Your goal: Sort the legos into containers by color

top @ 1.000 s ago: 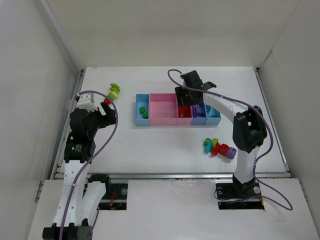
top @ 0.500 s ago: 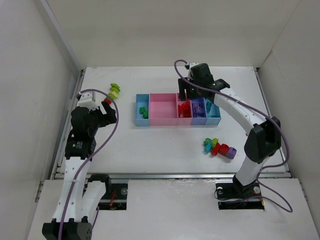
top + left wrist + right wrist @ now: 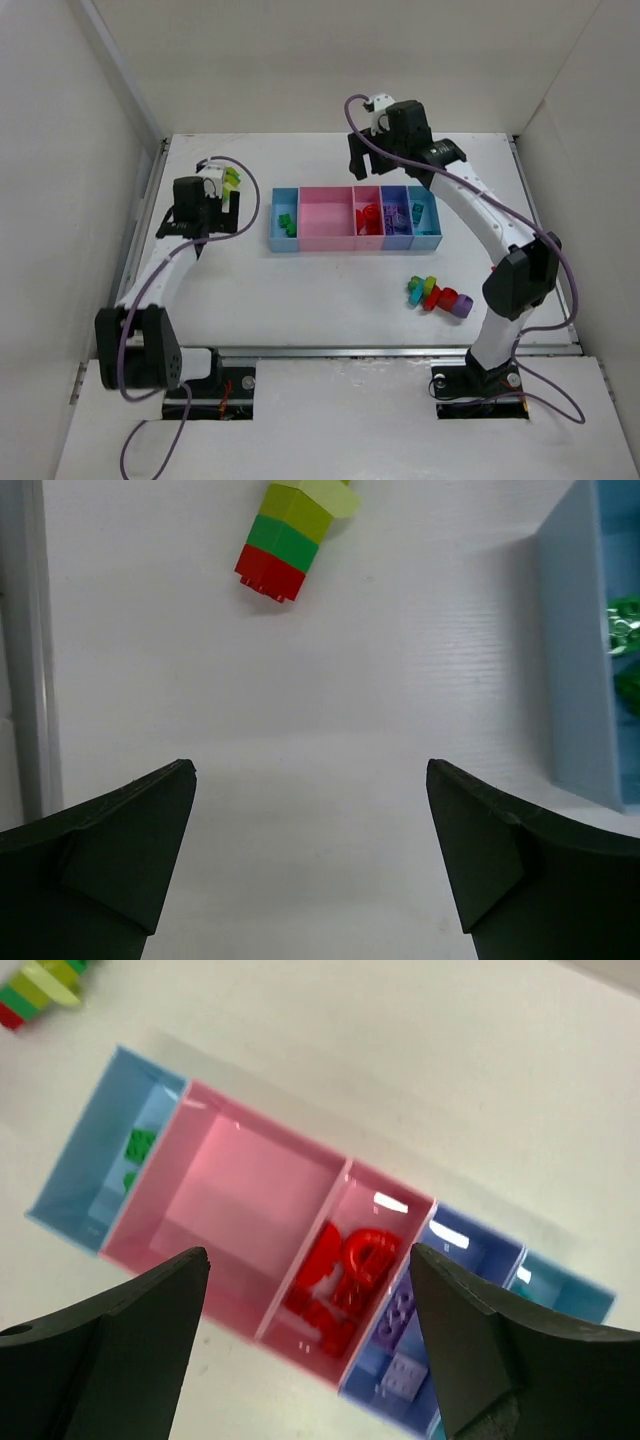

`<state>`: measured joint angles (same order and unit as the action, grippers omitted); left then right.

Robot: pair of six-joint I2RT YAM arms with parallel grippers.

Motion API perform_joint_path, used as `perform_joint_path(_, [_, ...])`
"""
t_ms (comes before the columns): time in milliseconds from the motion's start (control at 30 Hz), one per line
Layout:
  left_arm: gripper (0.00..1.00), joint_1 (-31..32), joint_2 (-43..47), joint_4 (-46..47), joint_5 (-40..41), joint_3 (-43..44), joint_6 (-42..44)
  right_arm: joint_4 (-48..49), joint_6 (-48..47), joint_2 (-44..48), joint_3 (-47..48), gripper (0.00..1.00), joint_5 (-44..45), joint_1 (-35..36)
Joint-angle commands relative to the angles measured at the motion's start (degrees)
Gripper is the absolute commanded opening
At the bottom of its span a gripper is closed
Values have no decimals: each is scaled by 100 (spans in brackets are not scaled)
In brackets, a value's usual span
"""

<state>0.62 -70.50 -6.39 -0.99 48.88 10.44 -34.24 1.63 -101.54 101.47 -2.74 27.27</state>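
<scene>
Sorting is partway: some legos lie in the trays, a chain lies at their ten o'clock, a clump at four, left fingers and right fingers apart, empty.

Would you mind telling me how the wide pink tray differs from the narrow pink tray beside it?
The wide pink tray is clearly broader than the narrow pink tray. The wide one lies empty, while the narrow one holds red bricks. Both are pink, shallow and joined in one row.
</scene>
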Motion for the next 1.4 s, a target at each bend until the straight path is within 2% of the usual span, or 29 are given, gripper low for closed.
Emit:
perform_joint_path(0, [99, -36, -691, 305, 424, 578, 889, 163, -321, -392, 566, 87, -261, -133])
perform_joint_path(100, [99, -36, -1787, 437, 776, 999, 1031, 163, -383, -770, 952, 87, -533, -248])
perform_joint_path(133, [99, 16, -1792, 437, 776, 1157, 1031, 163, -383, -771, 953, 88, -586, -248])
perform_joint_path(267, [99, 70, -2957, 585, 855, 1834, 1214, 304, -383, -902, 954, 88, -754, -433])
perform_joint_path(433, [99, 184, -3812, 849, 1372, 2493, 1742, 304, -383, -956, 954, 88, -886, -679])
perform_joint_path(600, [99, 184, -4349, 1210, 1611, 2784, 2243, 304, -383, -1008, 954, 88, -1009, -872])
perform_joint_path(633, [96, 184, -4506, 1211, 1611, 2837, 2304, 304, -383, -1061, 954, 88, -1009, -924])
perform_joint_path(767, [67, 184, -4771, 1149, 1611, 3110, 2375, 304, -383, -1113, 1006, 89, -1009, -925])
perform_joint_path(800, [55, 184, -4771, 1149, 1611, 3110, 2427, 304, -383, -1114, 1006, 89, -1009, -925])
perform_joint_path(867, [43, 184, -4702, 1149, 1542, 3110, 2498, 357, -330, -1114, 1058, 89, -1009, -925])
perform_joint_path(900, [37, 184, -4649, 1088, 1376, 3014, 2577, 357, -330, -1114, 1059, 97, -1009, -925])
perform_joint_path(1067, [0, 184, -4288, 1035, 1040, 2504, 2753, 681, -40, -1114, 822, 100, -1070, -925])
perform_joint_path(1200, [0, 131, -3920, 973, 681, 2310, 2806, 1014, 145, -852, 401, 100, -1141, -925])
perform_joint_path(1300, [0, 17, -3332, 851, -74, 2248, 2806, 1068, 145, -762, 347, 100, -1018, -811])
perform_joint_path(1333, [0, -53, -2956, 711, -372, 2188, 2806, 999, -160, -614, 347, 100, -1079, -750])
perform_joint_path(1367, [0, -106, -2752, 597, -1063, 2187, 2858, 998, -415, -543, 286, 100, -1210, -749])
